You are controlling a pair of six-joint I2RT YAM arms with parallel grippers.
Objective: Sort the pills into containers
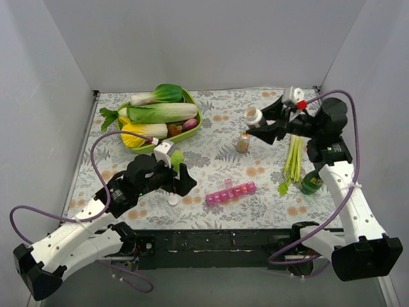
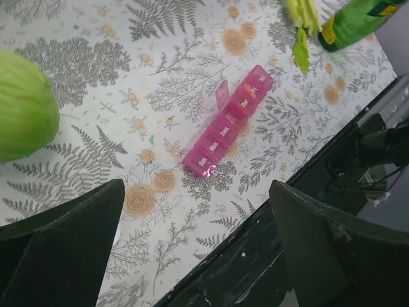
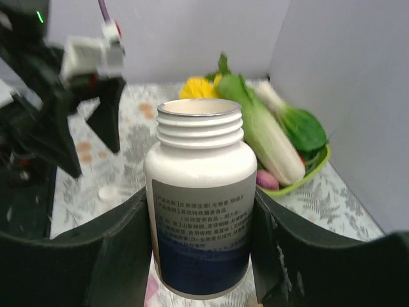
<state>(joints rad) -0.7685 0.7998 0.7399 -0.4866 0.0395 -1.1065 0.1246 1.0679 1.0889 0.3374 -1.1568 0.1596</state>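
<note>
The pink pill organiser (image 1: 231,192) lies near the table's front middle. In the left wrist view (image 2: 229,123) one lid stands open. My left gripper (image 1: 183,180) hovers just left of the organiser, open and empty, also in its own view (image 2: 198,256). My right gripper (image 1: 257,126) is raised over the back right, shut on an uncapped white pill bottle (image 1: 254,115). The right wrist view shows the bottle (image 3: 201,192) upright between the fingers (image 3: 121,256). No loose pills show.
A white cap (image 1: 172,200) lies by the left gripper. A small clear jar (image 1: 243,142), green stalks (image 1: 293,160) and a dark green bottle (image 1: 312,183) stand right. A green tray (image 1: 197,121) of vegetables sits at the back left, a green vegetable (image 2: 22,105) by the left gripper.
</note>
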